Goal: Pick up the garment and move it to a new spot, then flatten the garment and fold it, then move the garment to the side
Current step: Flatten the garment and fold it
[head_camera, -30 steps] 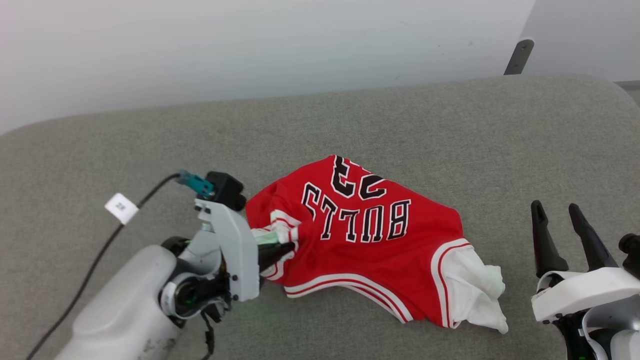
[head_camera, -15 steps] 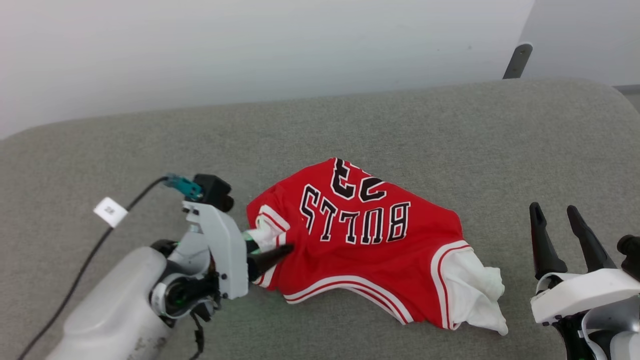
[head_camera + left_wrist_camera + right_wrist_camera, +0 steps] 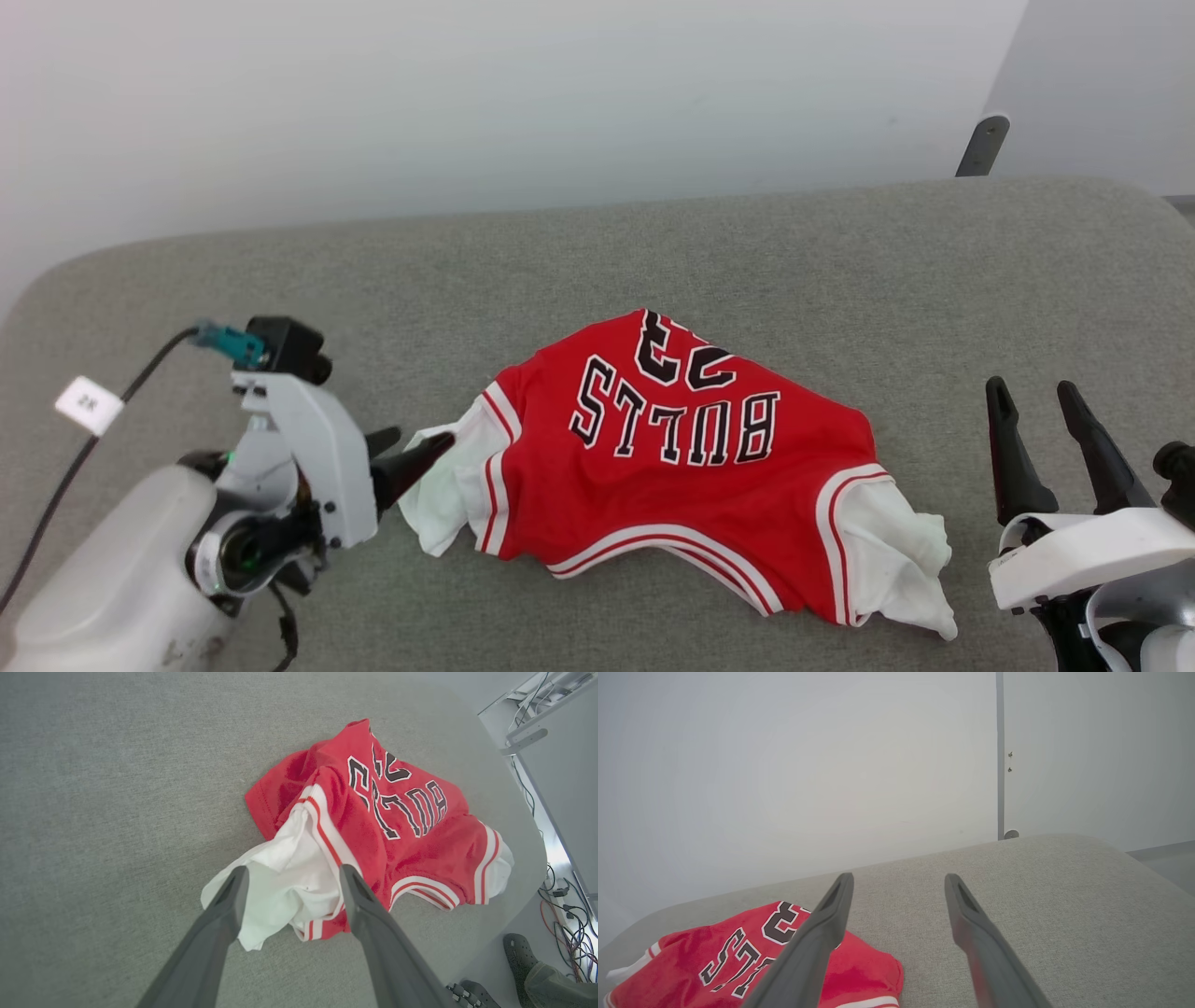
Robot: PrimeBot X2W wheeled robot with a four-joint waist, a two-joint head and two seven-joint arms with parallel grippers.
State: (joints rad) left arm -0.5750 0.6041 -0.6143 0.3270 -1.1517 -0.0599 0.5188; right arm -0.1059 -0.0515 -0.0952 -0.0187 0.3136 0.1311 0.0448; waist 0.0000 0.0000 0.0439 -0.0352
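The red garment (image 3: 691, 476) lies crumpled in the middle of the grey padded table (image 3: 653, 243), its black "BULLS" lettering upside down in the head view. One white sleeve (image 3: 443, 490) is spread out to its left, another bunches at its right end. My left gripper (image 3: 411, 448) is open, its fingertips just over the left sleeve's edge; in the left wrist view the sleeve (image 3: 285, 882) lies between the spread fingers (image 3: 233, 896) of that gripper (image 3: 292, 877). My right gripper (image 3: 1033, 392) stands open to the right of the garment (image 3: 738, 956), apart from it, holding nothing (image 3: 899, 877).
A white wall runs behind the table, with a dark metal bracket (image 3: 980, 145) at the back right. A black cable with a white tag (image 3: 89, 404) trails from my left wrist. Beyond the table's edge, a person's shoe (image 3: 518, 952) and floor cables (image 3: 570, 933) show.
My left gripper drew the white sleeve out to the left, then opened and let it go. The sleeve now lies spread on the table. The head camera shifted slightly.
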